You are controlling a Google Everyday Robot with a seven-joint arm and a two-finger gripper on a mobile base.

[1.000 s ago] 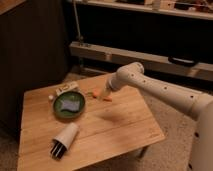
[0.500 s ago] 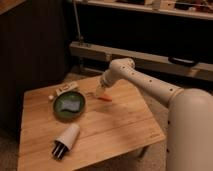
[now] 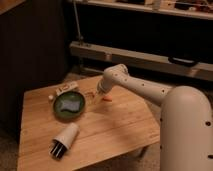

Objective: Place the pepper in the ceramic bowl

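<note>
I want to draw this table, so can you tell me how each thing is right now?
Pepper: outside the bowl, just right of it, by the pincer; not held.
Bowl: upright, blue piece inside, no pepper yet.
Cup: tipped over on its side, black end toward the table's front edge.
Pincer: low, between bowl and pepper.
</note>
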